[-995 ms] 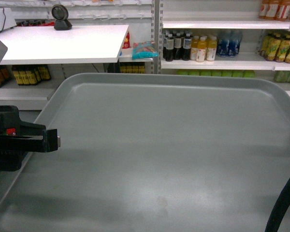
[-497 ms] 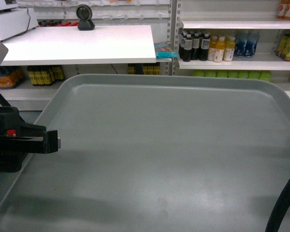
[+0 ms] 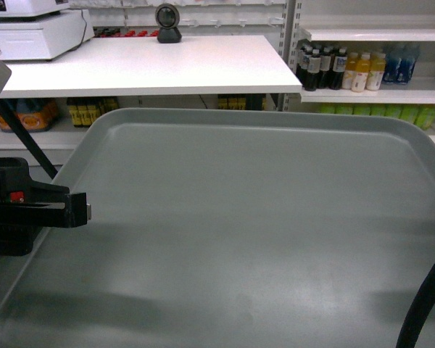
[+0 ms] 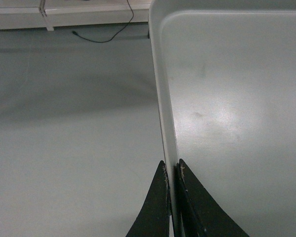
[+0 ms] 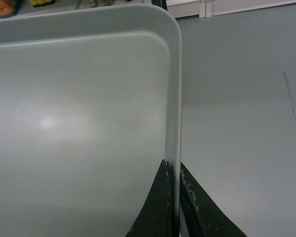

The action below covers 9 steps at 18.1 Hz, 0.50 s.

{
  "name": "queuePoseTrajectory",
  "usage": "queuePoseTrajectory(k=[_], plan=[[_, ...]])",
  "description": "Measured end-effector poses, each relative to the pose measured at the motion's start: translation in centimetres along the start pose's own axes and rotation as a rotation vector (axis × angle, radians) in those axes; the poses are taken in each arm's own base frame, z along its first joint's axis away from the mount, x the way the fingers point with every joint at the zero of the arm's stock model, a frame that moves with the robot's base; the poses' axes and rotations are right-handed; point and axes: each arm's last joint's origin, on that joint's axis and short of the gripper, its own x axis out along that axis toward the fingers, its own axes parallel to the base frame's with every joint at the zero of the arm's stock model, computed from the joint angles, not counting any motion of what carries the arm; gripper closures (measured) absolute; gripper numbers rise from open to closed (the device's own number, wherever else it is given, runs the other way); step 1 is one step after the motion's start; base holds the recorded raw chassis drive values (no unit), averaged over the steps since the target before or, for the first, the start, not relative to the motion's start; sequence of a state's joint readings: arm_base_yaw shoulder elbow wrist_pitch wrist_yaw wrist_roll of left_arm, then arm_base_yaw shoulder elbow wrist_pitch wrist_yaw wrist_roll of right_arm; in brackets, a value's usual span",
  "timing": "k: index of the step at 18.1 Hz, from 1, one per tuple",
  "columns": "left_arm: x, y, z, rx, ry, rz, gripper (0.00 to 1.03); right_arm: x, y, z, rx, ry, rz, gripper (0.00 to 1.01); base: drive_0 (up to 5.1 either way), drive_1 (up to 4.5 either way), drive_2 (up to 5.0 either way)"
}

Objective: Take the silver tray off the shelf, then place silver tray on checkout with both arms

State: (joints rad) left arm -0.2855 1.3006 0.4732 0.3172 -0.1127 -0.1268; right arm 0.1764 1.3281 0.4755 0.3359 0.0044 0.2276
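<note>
Head view: silver tray (image 3: 246, 232) held level in the air, filling most of the frame, its far rim short of the white checkout (image 3: 145, 65); wrist views show bare grey floor (image 4: 74, 123) under both side edges. Left gripper (image 4: 172, 170) pinches the left rim, right gripper (image 5: 173, 170) pinches the right rim, both closed narrow on it. Tray holds nothing; checkout carries a black scanner (image 3: 168, 23) and a white cash register (image 3: 32, 32), bottles (image 3: 348, 69) on the shelving to the right.

place: shop | evidence: white metal shelving (image 3: 370, 94) stocked with rows of bottled drinks (image 3: 348, 70) | white cash register (image 3: 32, 32) stood on white flat worktop (image 3: 152, 69)
</note>
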Motion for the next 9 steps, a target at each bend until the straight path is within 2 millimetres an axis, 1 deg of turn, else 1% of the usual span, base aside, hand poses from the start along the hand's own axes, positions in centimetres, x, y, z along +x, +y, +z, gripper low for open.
queuePoseTrajectory(k=[9], plan=[[0.0, 0.0, -0.02, 0.0, 0.002, 0.001, 1.0, 0.01, -0.01, -0.03, 0.0, 0.003, -0.001, 0.99, -5.0, 2.44, 2.4]])
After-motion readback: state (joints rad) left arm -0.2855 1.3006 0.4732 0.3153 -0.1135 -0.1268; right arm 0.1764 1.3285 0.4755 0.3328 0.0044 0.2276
